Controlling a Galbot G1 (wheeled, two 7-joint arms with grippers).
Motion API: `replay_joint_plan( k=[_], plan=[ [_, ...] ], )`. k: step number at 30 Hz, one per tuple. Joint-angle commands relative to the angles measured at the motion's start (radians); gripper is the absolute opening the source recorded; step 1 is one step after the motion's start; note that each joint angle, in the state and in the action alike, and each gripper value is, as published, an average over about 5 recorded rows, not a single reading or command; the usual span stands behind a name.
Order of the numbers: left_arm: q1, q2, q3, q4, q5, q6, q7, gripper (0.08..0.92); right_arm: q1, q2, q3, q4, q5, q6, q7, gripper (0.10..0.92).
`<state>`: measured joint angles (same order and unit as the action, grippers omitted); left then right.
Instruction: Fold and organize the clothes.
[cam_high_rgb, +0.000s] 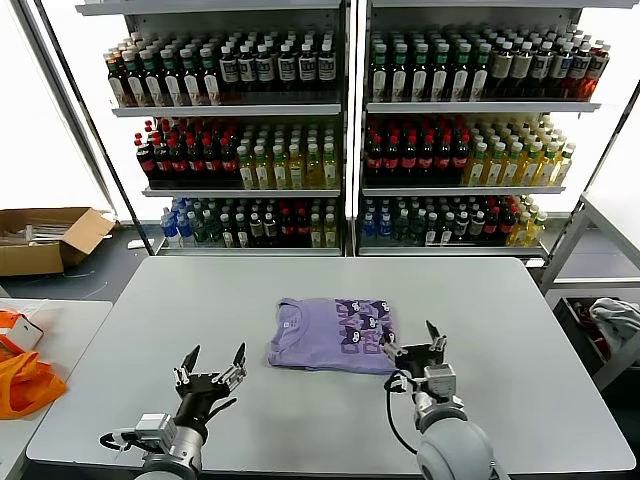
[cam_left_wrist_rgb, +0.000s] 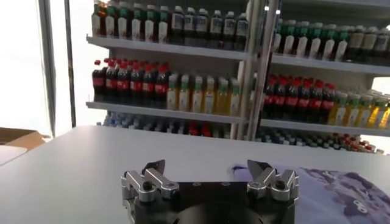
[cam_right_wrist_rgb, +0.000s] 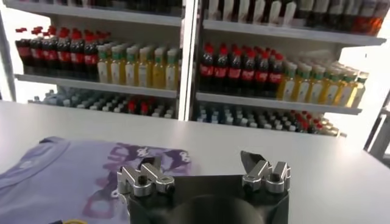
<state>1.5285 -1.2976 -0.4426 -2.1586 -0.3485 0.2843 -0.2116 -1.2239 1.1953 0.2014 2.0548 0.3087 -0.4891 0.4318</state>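
The lavender-purple T-shirt (cam_high_rgb: 332, 334) lies folded into a rectangle in the middle of the grey table (cam_high_rgb: 500, 400), its dark printed pattern on the right half. My left gripper (cam_high_rgb: 212, 362) is open and empty above the table's near left part, left of the shirt. My right gripper (cam_high_rgb: 412, 340) is open and empty just off the shirt's near right corner. The shirt's edge shows in the left wrist view (cam_left_wrist_rgb: 341, 189) and its print in the right wrist view (cam_right_wrist_rgb: 73, 173). Both grippers (cam_left_wrist_rgb: 207, 170) (cam_right_wrist_rgb: 201, 165) hold nothing.
Drink shelves (cam_high_rgb: 345, 130) stand behind the table. An orange bag (cam_high_rgb: 25, 385) lies on a side table at the left, and a cardboard box (cam_high_rgb: 45, 240) sits on the floor. A pale cloth (cam_high_rgb: 615, 320) rests on a rack at the right.
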Motion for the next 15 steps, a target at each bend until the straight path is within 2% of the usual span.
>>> replay_joint_plan(
  k=[1, 15],
  plan=[
    [0.000, -0.001, -0.004, 0.009, 0.072, -0.037, 0.002, 0.823, -0.054, -0.005, 0.135, 0.040, -0.010, 0.036, -0.021, 0.823],
    [0.005, -0.006, -0.010, 0.003, 0.133, -0.053, 0.004, 0.822, -0.069, 0.009, 0.121, 0.042, -0.032, 0.037, -0.021, 0.823]
  ],
)
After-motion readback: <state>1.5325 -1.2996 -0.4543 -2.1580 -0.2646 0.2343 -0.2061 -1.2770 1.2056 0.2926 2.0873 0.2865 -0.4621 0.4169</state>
